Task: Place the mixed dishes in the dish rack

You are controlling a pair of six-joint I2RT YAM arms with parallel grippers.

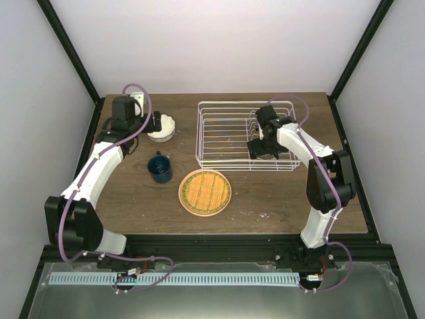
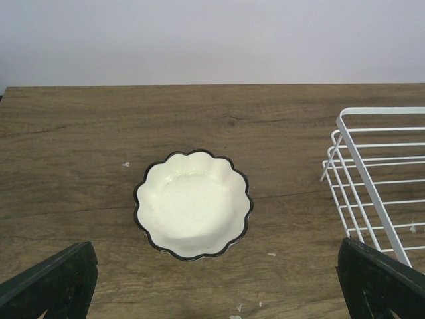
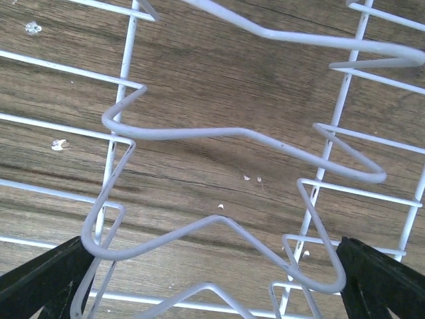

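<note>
The small white scallop-edged bowl (image 1: 161, 126) stands at the back left of the table, and in the left wrist view (image 2: 194, 203) it is empty and upright. My left gripper (image 1: 153, 123) is open high above the table, its fingers (image 2: 50, 284) wide apart. The dark blue mug (image 1: 159, 167) stands in front of the bowl. The orange plate (image 1: 204, 191) lies flat at centre front, with a pink rim showing around it. My right gripper (image 1: 260, 149) is open and empty inside the white wire dish rack (image 1: 219, 113), low over its dividers (image 3: 226, 133).
The rack's left end (image 2: 362, 166) lies just right of the bowl. Dark frame posts stand at the table's back corners. White crumbs dot the wood.
</note>
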